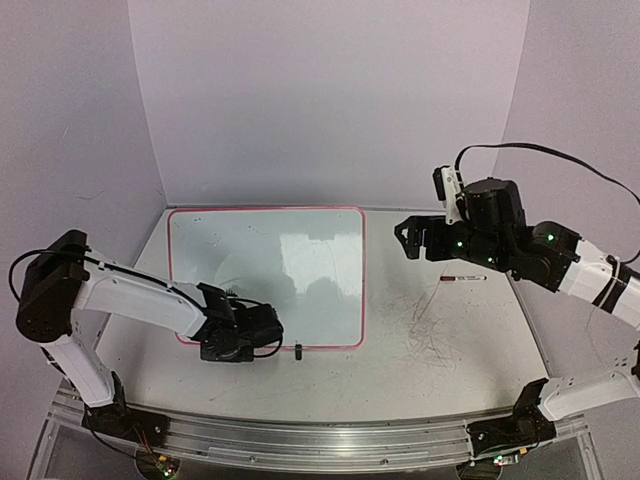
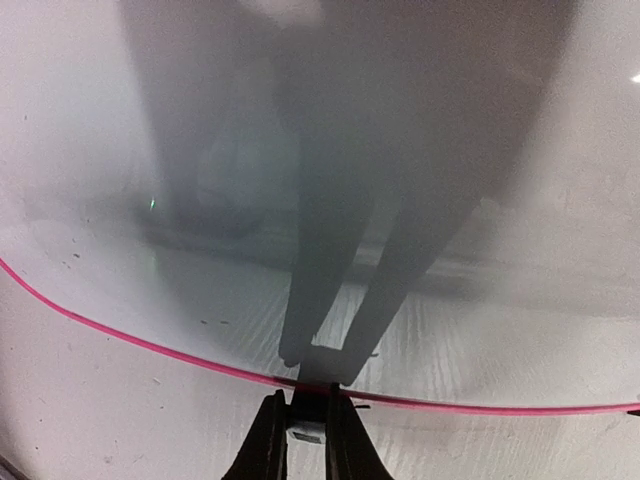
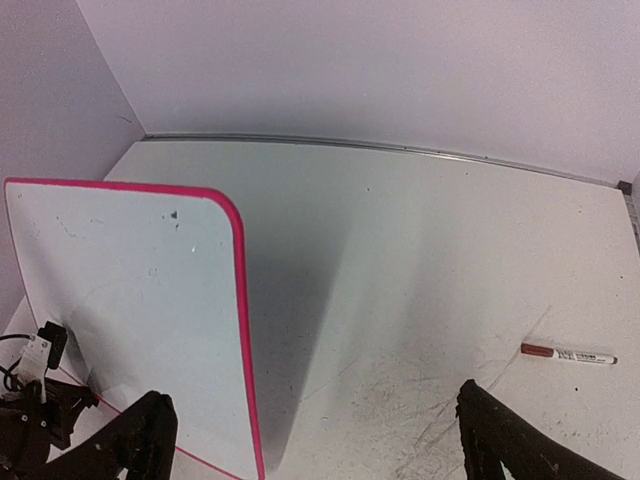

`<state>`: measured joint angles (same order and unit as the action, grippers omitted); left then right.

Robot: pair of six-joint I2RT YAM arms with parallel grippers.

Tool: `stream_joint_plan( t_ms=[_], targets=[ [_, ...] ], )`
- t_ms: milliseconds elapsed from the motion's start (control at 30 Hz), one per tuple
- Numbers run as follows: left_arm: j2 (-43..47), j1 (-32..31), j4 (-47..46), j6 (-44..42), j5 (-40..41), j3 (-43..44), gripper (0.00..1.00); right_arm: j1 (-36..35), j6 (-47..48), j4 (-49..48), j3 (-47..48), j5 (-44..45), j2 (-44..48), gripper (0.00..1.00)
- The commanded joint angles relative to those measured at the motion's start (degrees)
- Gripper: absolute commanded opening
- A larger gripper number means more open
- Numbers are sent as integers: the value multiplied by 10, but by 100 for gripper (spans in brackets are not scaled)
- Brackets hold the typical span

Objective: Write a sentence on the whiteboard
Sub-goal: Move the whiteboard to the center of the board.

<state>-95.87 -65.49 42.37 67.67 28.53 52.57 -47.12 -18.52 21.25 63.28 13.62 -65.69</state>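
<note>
Starting at left claw [image 2: 305, 400]: narrow, pinched on small dark tab [image 2: 306, 430] right at near pink rim [image 2: 150, 345] of whiteboard [image 1: 265, 270]. Cannot tell tab's attachment to board from the wrist view. Throwing two long finger shadows across board face there.

Visible from left wrist only: the pinch. From top, just a black claw body overlapping board's near edge, left of centre.

Visible from top only: separate small black clip [image 1: 297, 350] on near rim, just right of left claw. Also whole board lying on left half of bench [image 1: 430, 340], far edge close to back wall. Showing only faint specks and glare on board face in all three views.

Moving to right claw [image 3: 310, 400]: wide apart, holding nothing, hanging above scuffed bench right of board. Confirmed wide by right wrist view; from top too, fingers show a gap between them. Also from right wrist: board's right rim with grey shadow beside it, left arm's hardware as a dark lump at bottom-left corner.

Further out: marker [image 3: 566, 354], dark-red cap, white barrel, lying flat on bench well right of board, apart from both claws. In top view, just below-right of right claw.
</note>
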Motion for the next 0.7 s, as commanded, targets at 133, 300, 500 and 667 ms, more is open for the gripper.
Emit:
stream_joint_plan(
  t_ms=[133, 300, 500, 667],
  targets=[
    [-81, -50, -213, 29, -86, 88, 0, -54, -15, 16, -28, -45, -10, 98],
    [-75, -56, -248, -5, -107, 105, 0, -99, -66, -5, -43, -81, -28, 98],
    [-56, -58, -254, -24, -114, 115, 2, -157, -155, -80, -79, -118, -100, 97],
    [5, -58, -253, -18, -103, 66, 13, -186, -214, -86, -53, -81, -208, 90]
  ],
)
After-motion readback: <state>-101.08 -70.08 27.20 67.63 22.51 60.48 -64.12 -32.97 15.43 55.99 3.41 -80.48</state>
